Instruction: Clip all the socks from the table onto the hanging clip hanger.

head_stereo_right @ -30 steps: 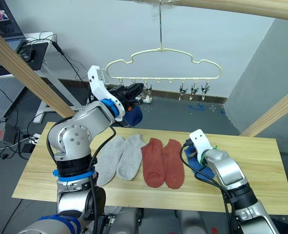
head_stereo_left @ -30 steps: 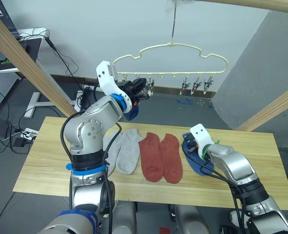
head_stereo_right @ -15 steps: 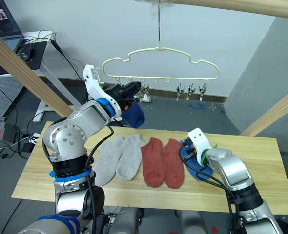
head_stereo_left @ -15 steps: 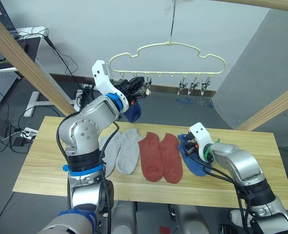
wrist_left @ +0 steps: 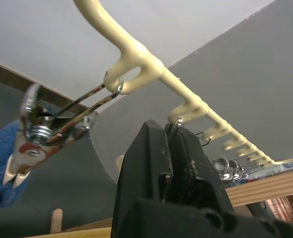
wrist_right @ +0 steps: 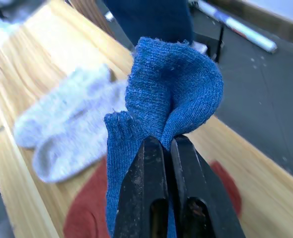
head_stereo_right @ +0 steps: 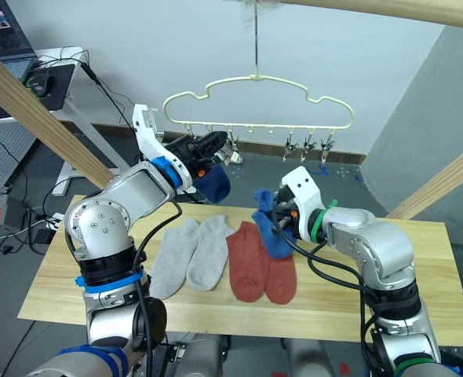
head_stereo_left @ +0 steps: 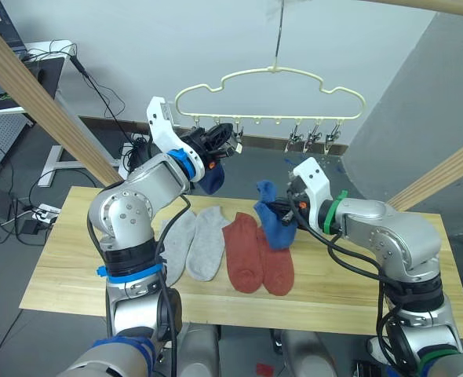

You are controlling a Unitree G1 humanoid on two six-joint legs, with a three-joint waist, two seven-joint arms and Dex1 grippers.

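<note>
The pale-yellow clip hanger (head_stereo_left: 271,78) hangs above the far edge of the table (head_stereo_left: 67,267). One blue sock (head_stereo_left: 213,181) hangs from its left end clip (wrist_left: 32,134). My left gripper (head_stereo_left: 230,144) is shut at the neighbouring clip, whose wire shows just above its fingertips (wrist_left: 154,131). My right gripper (head_stereo_left: 285,206) is shut on the second blue sock (head_stereo_left: 275,224), held bunched in the air above the red socks (head_stereo_left: 258,253). Two grey socks (head_stereo_left: 194,242) lie flat to their left.
Slanted wooden poles stand at the left (head_stereo_left: 35,94) and right (head_stereo_left: 443,177), and a round pole (head_stereo_left: 428,6) carries the hanger's hook. Three bare metal clips (head_stereo_left: 316,135) hang at the hanger's right end. Cables and a desk stand behind the table on the left.
My right gripper has lifted the blue sock off the table, up and to the left, toward the hanger. My left gripper has stayed at the clips.
</note>
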